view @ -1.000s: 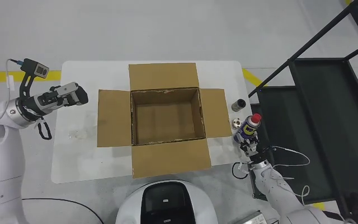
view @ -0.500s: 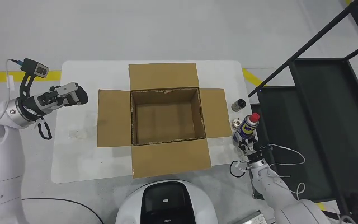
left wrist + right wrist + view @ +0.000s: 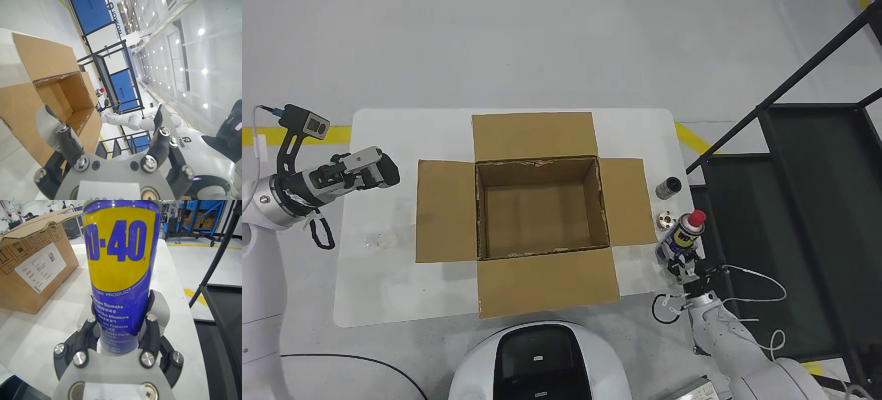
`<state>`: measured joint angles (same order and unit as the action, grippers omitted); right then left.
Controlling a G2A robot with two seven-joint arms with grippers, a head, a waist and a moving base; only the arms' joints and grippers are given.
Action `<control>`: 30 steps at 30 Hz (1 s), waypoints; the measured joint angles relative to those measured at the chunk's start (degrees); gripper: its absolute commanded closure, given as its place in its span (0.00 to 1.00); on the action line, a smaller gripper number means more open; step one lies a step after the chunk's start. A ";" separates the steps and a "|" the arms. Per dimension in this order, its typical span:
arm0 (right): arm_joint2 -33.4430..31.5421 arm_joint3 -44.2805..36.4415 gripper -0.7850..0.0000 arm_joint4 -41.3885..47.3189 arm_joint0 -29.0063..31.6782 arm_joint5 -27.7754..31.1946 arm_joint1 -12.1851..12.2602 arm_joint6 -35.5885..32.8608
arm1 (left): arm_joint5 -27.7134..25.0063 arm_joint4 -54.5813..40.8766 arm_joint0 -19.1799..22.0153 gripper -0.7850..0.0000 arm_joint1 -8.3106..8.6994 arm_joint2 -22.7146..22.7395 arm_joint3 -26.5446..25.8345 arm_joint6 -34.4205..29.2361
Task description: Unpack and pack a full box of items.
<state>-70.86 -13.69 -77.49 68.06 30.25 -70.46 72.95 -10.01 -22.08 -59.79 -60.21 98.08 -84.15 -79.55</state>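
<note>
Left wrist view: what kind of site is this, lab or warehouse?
Probably an industrial hall or warehouse-style robot test floor rather than a small lab: a very high ceiling with rows of lights, blue panels on black frames, a yellow floor line, and a black metal rack.

White table (image 3: 392, 290); open cardboard box (image 3: 539, 215) centred; small dark can (image 3: 669, 186) beside it.
</note>
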 measured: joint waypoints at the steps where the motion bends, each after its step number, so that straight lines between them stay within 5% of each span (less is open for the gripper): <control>1: 0.08 0.05 0.07 0.00 0.10 0.04 0.00 0.11 | 0.00 0.00 0.00 0.00 0.00 0.00 0.00 0.00; 3: 0.25 0.10 0.00 -0.06 0.31 0.03 -0.01 0.43 | 0.00 0.00 0.00 0.00 0.00 0.00 0.00 0.00; 30: 0.88 -0.77 0.00 2.18 -2.73 1.96 0.30 -4.79 | 0.00 0.00 0.00 0.00 0.00 0.00 0.00 0.00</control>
<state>-69.98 -14.46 -75.31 65.33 32.21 -70.16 68.16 -10.01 -22.08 -59.79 -60.21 98.08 -84.15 -79.55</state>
